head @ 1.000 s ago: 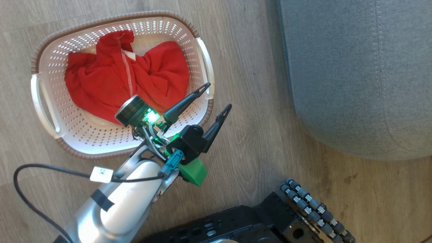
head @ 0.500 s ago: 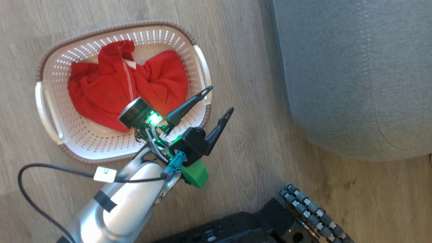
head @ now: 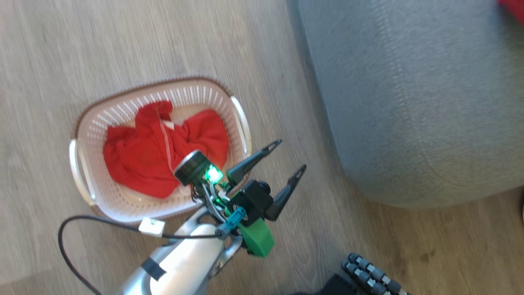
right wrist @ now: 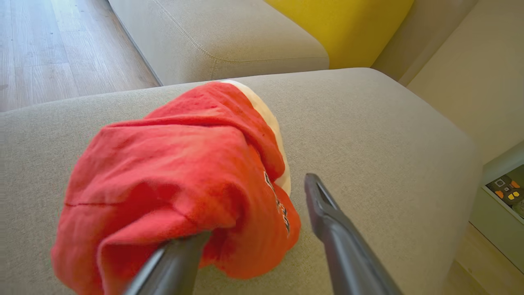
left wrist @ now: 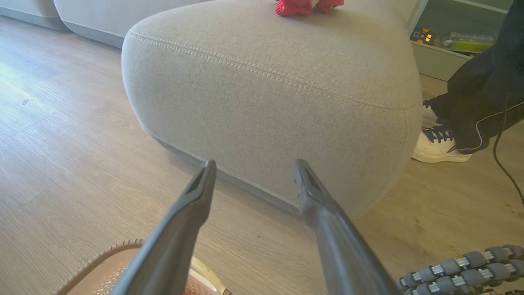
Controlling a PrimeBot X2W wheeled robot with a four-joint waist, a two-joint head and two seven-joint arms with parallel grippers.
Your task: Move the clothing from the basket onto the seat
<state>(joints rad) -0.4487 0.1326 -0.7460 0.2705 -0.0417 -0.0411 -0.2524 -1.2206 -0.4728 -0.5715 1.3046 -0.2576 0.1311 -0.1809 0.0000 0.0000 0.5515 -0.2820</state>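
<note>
Motion blur smears the head view, where the top right corner crops a red garment (head: 513, 8) on the seat (head: 409, 102). In the right wrist view it hides one fingertip of the right gripper (right wrist: 257, 207).

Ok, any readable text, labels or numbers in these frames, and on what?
Nothing legible.
Dark print on the crumpled bright red fabric garment lying on the grey upholstered seat: folded over, unreadable.
Small white tag beside the left arm's pale forearm: blurred, unreadable.
</note>
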